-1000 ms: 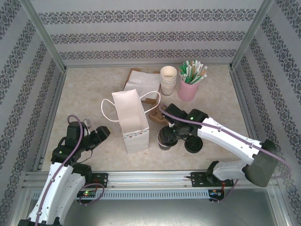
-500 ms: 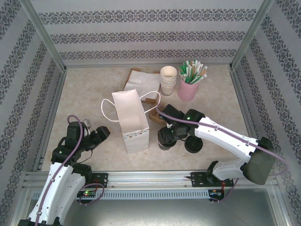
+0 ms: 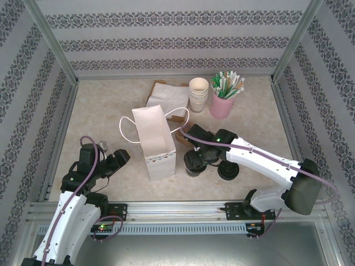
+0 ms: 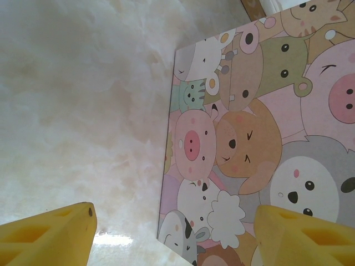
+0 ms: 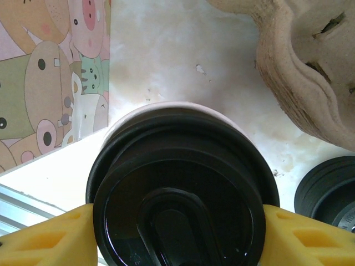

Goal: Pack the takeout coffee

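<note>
Just beside the takeout coffee [image 3: 192, 165]: paper bag [image 3: 155, 138] (upright), black lids [image 3: 228, 170].

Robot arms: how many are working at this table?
2. The left arm sits at the front left, the left gripper open beside the paper bag. The right arm reaches in from the front right, the right gripper closed around a black lid over the takeout coffee.

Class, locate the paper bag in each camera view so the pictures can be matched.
Top external: paper bag stands centre, left of the takeout coffee.
Left wrist: paper bag on the right half, cartoon side showing.
Right wrist: paper bag in the upper-left corner.
Shared landmark: the marbled table.
</note>
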You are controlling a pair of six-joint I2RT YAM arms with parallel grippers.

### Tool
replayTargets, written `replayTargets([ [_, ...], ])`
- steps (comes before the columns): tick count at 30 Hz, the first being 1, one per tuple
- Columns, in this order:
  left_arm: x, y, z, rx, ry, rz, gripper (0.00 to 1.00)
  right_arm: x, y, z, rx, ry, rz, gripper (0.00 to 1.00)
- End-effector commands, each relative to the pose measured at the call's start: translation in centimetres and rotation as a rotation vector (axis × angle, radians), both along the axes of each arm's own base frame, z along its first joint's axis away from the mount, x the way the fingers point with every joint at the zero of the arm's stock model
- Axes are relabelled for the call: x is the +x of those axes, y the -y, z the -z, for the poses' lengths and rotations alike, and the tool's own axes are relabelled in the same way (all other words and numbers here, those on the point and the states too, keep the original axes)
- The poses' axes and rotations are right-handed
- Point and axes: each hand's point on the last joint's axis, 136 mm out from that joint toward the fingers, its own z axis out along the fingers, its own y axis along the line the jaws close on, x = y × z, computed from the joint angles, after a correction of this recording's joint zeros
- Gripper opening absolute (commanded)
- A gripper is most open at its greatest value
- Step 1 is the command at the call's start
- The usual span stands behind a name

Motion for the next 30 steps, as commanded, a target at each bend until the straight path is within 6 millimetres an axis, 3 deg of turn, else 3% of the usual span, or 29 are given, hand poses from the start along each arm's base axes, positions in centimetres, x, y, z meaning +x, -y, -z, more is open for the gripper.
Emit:
replayTargets([
  [1, -0.7, 0.0, 0.7, 0.004, -0.03, -0.005, 0.75, -0.2, 0.2, 0.7, -0.04, -0.018, 0.02, 0.65],
  [14, -0.6, 0.0, 0.9, 0.004, -0.031, -0.006, 0.75, 0.0, 0.0, -1.3, 0.019, 0.01, 0.062, 0.64],
  [20, -0.6, 0.0, 0.9, 0.004, -0.03, -0.005, 0.75, -0.3, 0.4, -0.3, -0.021, -0.011, 0.061, 0.64],
  [26, -0.7, 0.0, 0.9, 0.004, -0.033, -0.005, 0.75, -0.5, -1.1, 0.1, 0.037, -0.039, 0.062, 0.64],
  [30, -0.7, 0.0, 1.0, 0.004, -0.035, -0.006, 0.75, -0.5, -1.0, 0.3, 0.036, -0.037, 0.075, 0.63],
])
